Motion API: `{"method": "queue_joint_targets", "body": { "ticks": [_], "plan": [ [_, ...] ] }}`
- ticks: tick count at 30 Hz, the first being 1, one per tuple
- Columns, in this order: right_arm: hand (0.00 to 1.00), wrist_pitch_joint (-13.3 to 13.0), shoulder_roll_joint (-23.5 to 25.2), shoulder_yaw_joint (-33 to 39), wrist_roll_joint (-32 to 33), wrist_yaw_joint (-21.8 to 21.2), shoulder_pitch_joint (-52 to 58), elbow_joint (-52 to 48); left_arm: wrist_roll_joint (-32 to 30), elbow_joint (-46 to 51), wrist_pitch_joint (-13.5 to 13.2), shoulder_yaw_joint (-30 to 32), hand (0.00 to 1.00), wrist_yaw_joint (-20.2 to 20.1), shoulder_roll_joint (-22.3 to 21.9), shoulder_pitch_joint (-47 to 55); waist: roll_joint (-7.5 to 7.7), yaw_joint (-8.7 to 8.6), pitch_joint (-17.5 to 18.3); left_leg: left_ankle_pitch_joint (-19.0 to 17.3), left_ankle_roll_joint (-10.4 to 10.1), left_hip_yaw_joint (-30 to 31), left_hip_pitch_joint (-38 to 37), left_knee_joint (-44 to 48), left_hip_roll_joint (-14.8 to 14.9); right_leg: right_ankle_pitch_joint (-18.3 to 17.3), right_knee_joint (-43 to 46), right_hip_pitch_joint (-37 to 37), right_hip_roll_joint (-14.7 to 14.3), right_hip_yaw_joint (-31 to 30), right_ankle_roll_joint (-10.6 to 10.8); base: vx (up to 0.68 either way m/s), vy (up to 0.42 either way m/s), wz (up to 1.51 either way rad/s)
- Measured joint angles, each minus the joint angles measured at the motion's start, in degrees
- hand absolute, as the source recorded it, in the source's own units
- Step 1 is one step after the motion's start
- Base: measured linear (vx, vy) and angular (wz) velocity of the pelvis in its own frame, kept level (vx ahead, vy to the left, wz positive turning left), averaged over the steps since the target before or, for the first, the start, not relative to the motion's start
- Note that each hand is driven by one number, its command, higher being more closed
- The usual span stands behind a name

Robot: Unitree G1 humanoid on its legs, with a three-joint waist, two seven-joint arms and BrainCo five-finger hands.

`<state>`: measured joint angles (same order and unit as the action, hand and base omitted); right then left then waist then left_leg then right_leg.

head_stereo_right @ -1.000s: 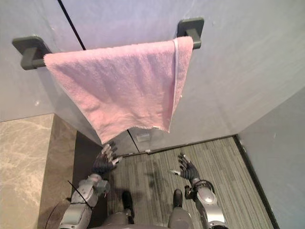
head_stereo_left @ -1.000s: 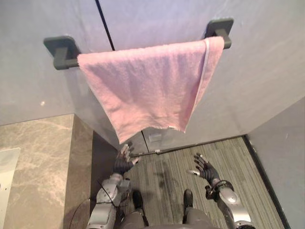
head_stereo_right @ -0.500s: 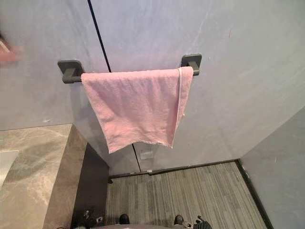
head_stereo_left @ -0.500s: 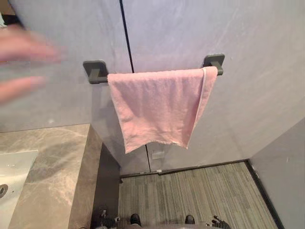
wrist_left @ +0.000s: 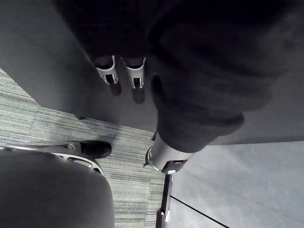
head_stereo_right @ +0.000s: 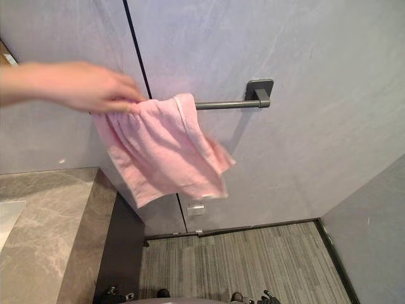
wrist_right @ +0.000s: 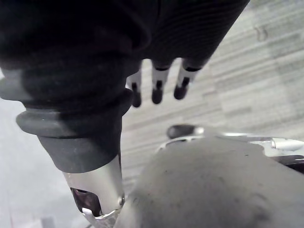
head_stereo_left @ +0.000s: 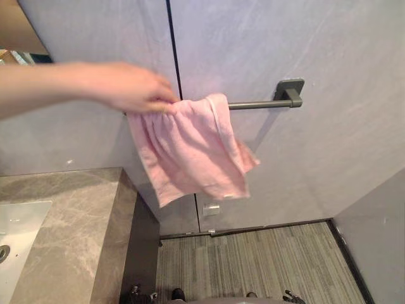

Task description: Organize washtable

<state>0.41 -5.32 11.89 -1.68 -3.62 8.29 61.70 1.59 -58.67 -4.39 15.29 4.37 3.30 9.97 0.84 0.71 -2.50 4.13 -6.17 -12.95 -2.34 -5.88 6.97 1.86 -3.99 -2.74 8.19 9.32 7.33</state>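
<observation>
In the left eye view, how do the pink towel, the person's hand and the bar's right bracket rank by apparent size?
1. pink towel, clearly largest
2. person's hand, gripping the towel's top
3. bracket, smallest

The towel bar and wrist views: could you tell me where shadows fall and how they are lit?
Left eye view: the towel bar casts a soft shadow down-left on the wall; the pink towel shades the wall behind it. Left wrist view: the left hand hangs in deep shade. Right wrist view: the floor past the right hand is brightly lit.
</observation>
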Motion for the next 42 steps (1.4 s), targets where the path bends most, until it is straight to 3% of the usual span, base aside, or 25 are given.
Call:
{"method": "queue_joint_targets", "body": {
  "ticks": [8, 10, 13, 15, 21, 28, 32, 37, 39, 42],
  "plan": [
    [0.00, -0.22, -0.44, -2.59, 0.06, 0.64, -0.20, -0.07, -2.32, -0.36, -0.08, -0.38, 0.00, 1.20, 0.71, -0.31, 0.16, -0.09, 0.32, -0.48, -0.37, -0.57, -0.30, 0.03, 0.07, -0.08, -0.04, -0.08, -0.08, -0.22, -0.23, 0.05, -0.008, -0.02],
    [0.00, -0.34, -0.65, -3.90, 1.01, 1.55, -0.38, -1.82, -2.33, 1.38, -0.10, -4.00, 0.00, 2.28, 0.91, -0.58, 0.13, -0.13, 0.40, -0.51, -0.40, -0.80, -0.37, 0.05, 0.08, -0.08, -0.05, -0.09, -0.08, -0.36, -0.23, 0.02, -0.010, -0.06],
    [0.00, -0.99, -0.14, -5.09, 3.76, 3.48, 0.51, -8.42, -2.42, 12.61, -0.50, -8.92, 0.00, 3.57, 0.26, 1.10, 0.15, -0.11, 0.41, -0.51, -0.39, -0.74, -0.27, 0.08, 0.08, -0.05, 0.05, 0.04, -0.06, -0.33, -0.25, -0.02, -0.003, 0.00],
    [0.00, -2.77, 1.48, -6.41, 6.94, 4.91, 0.67, -18.47, -2.69, 26.35, -2.13, -11.33, 0.00, 4.10, -1.69, 2.72, 0.17, -0.19, 0.45, -0.50, -0.37, -0.66, -0.19, 0.04, 0.10, -0.05, 0.32, 0.43, -0.03, -0.41, -0.26, -0.07, -0.005, -0.03],
    [0.00, -7.04, 3.22, -9.00, 11.46, 4.31, 3.52, -49.73, -6.70, 59.64, -5.07, -8.18, 0.00, 6.12, -5.66, 9.14, 0.25, -0.14, 0.47, -0.59, -0.22, -1.33, 0.83, 0.39, 0.11, -0.03, 0.85, 2.39, -0.02, -1.56, -0.27, -0.02, -0.003, -0.09],
    [0.00, -9.42, 3.40, -15.22, 15.28, 0.40, 4.65, -70.13, -8.79, 75.66, -6.21, -6.58, 0.00, 5.66, -6.65, 14.46, 1.16, 0.13, -0.54, -0.62, -0.22, -1.11, 0.87, 0.45, 0.25, -0.06, 0.84, 1.82, -0.12, -1.20, -0.27, 0.02, -0.010, 0.03],
    [0.00, -11.47, 3.76, -17.74, 17.67, -1.12, 4.54, -77.37, -10.15, 84.25, -7.60, -4.86, 0.00, 5.66, -7.61, 16.21, 2.23, 0.16, -3.90, -0.60, -0.21, 0.88, 1.75, 0.54, 0.30, -0.43, 2.02, 2.01, -0.07, 0.35, -0.30, -0.04, -0.009, 0.21],
    [0.00, -11.46, 2.58, -20.98, 19.71, -2.41, 1.76, -79.92, -6.62, 88.52, -7.80, -3.91, 0.00, 3.22, -9.28, 20.18, 2.39, 0.20, -8.05, -1.06, 0.22, 3.60, 5.11, 4.69, 0.65, -1.74, 4.28, 2.42, 0.15, 3.31, -0.53, -0.06, -0.008, 0.34],
    [0.00, -11.38, 1.57, -23.29, 20.20, -2.48, -1.85, -79.93, -2.00, 88.98, -7.12, -4.54, 0.00, 0.93, -10.15, 21.77, 1.83, 0.38, -8.98, -1.01, 0.21, 4.96, 6.57, 5.11, 0.96, -1.99, 4.84, 3.14, -0.18, 4.30, -0.87, -0.04, -0.026, 0.26],
    [0.00, -11.35, 1.31, -25.87, 20.31, -2.31, -5.31, -79.99, 0.04, 90.75, -6.91, -5.51, 0.00, 0.47, -10.80, 22.41, 1.17, 0.68, -9.95, -1.01, 0.19, 5.59, 7.42, 5.79, 1.02, -2.10, 4.96, 3.19, -0.21, 4.94, -0.95, -0.02, -0.014, 0.15]
  ]
}}
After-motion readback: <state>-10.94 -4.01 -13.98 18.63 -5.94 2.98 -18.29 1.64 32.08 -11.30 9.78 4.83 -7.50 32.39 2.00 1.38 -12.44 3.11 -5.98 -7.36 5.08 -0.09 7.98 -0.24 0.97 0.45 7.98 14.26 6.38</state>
